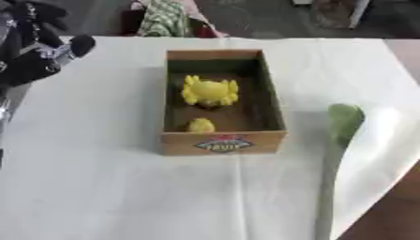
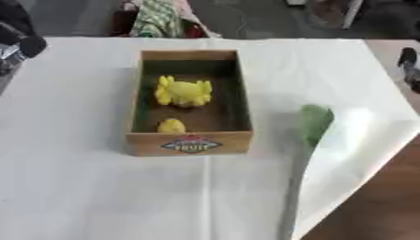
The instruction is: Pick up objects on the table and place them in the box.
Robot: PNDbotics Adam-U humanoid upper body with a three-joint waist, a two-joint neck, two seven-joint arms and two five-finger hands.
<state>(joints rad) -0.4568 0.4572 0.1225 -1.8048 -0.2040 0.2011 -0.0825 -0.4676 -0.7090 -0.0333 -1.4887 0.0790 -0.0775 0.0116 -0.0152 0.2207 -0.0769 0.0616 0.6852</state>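
The table (image 1: 98, 197) is covered with a white cloth (image 1: 246, 201), and at the near right the edge of this cloth is folded up, so brown wood shows at the corner. A green thing (image 1: 345, 119) lies at this fold, right of the box and apart from it; part of it is behind the fold and its shape is not clear.

In the middle of the table stands the box (image 1: 222, 141), open on top, with a label on its near wall. Inside it, close to the near wall, lies a small yellow ball (image 1: 200, 125). Behind it, about the middle of the box, lies a bigger yellow thing (image 1: 209, 92) with lobes around it.

The left hand (image 1: 33, 56) is at the far left edge, black, above the table and well apart from the box; its fingers are curled and hold nothing. The right hand (image 2: 408, 63) shows only as a dark part at the right edge, and I cannot tell if its fingers are apart or together
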